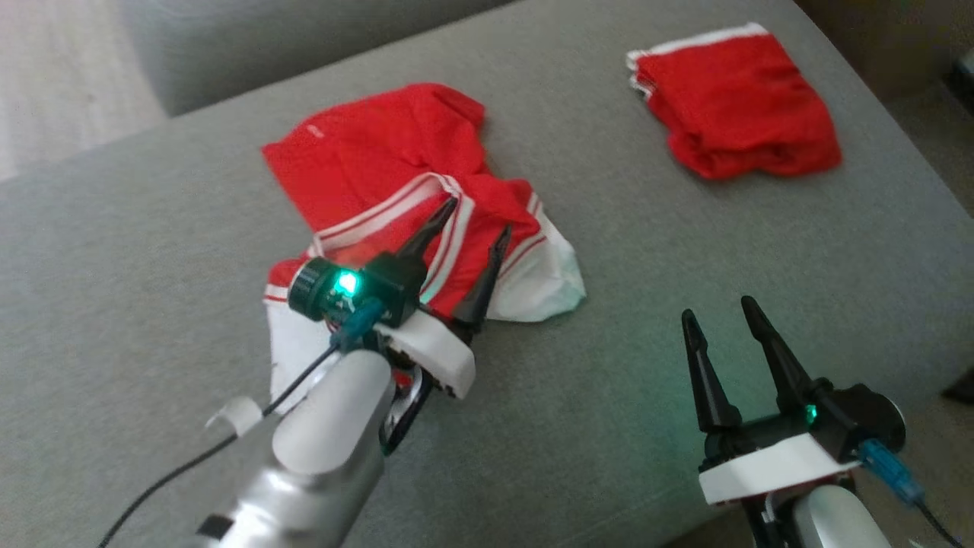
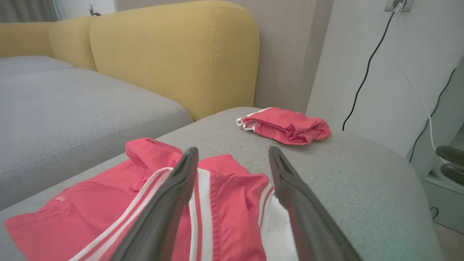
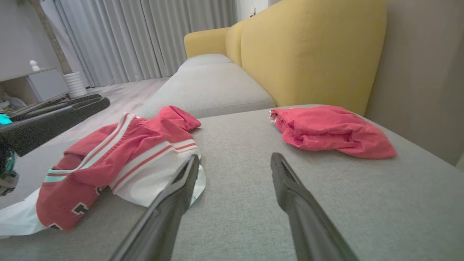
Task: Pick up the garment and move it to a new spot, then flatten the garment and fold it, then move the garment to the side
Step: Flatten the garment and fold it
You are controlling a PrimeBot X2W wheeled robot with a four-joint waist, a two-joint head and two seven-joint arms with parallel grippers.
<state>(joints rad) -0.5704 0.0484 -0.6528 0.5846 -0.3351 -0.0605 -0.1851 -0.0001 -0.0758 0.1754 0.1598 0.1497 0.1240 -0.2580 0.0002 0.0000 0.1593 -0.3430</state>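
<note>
Red crumpled garment [image 1: 365, 160] under left gripper [image 1: 479, 214], wide, empty; right gripper [image 1: 719, 307] wide, empty, over bare cushion. Descend, pinch striped fold [image 1: 380, 215], not cushion [image 1: 152, 266].

A red garment [image 1: 380, 164] with white stripes and white panels is seen crumpled and unfolded on the grey cushion [image 1: 609, 342], left of its middle. The white parts are bunched toward the near edge. A folded red garment [image 1: 734, 103] is laid flat by the far right corner.
</note>
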